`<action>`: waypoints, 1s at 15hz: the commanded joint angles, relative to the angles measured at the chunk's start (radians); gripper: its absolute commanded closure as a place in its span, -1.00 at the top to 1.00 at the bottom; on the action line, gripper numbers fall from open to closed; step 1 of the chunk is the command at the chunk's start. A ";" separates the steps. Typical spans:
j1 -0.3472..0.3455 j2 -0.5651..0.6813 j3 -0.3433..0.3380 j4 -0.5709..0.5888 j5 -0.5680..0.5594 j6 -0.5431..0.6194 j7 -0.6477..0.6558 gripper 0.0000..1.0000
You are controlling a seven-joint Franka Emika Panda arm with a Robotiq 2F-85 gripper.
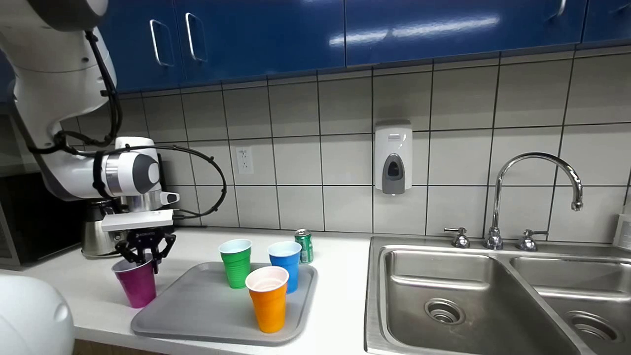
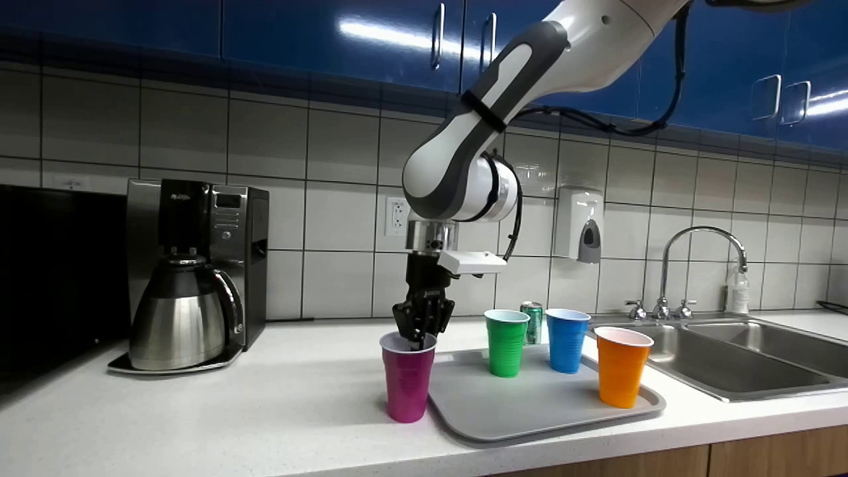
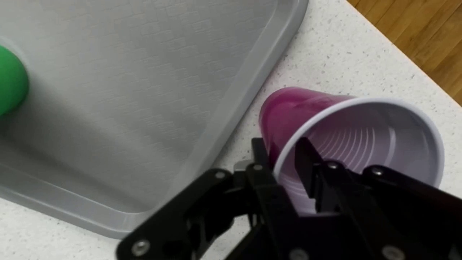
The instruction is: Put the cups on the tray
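- Purple cup (image 2: 407, 384) is the odd one out: stands on the counter (image 2: 265, 397), just beside the tray (image 1: 197, 310), sliver of counter between them in the wrist view.
- Green cup (image 1: 236, 268), blue cup (image 1: 293, 276), orange cup (image 1: 269, 305) already upright on the tray.
- Step in hand, my read: grasping the fourth cup, pre-lift.
- Next move calls for: pinch the wall, lift over the tray's rim, short shift across, set down with margin to the green cup.
- Gripper (image 3: 281, 153): fingers parted, astride the purple cup's wall; one inside the mouth, one outside on the tray-facing side.
- Gap shows between cup rim and inner finger, so no clamp visible (outer finger contact: can't tell).
- Risk: one-sided pinch, cup may swing or flex. Go gentle.
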 commanded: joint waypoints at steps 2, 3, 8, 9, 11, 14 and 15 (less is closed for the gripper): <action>-0.007 0.010 0.022 0.013 0.014 0.001 0.031 -1.00; -0.010 0.014 0.028 0.012 0.030 0.001 0.029 -1.00; -0.013 0.005 0.040 0.003 0.065 0.004 0.020 -0.99; -0.014 -0.004 0.041 -0.002 0.071 0.005 0.020 -0.99; -0.016 -0.019 0.040 -0.007 0.079 0.010 0.021 -0.99; -0.018 -0.051 0.035 -0.018 0.079 0.021 0.030 -0.99; -0.017 -0.063 0.032 -0.021 0.072 0.020 0.033 -0.99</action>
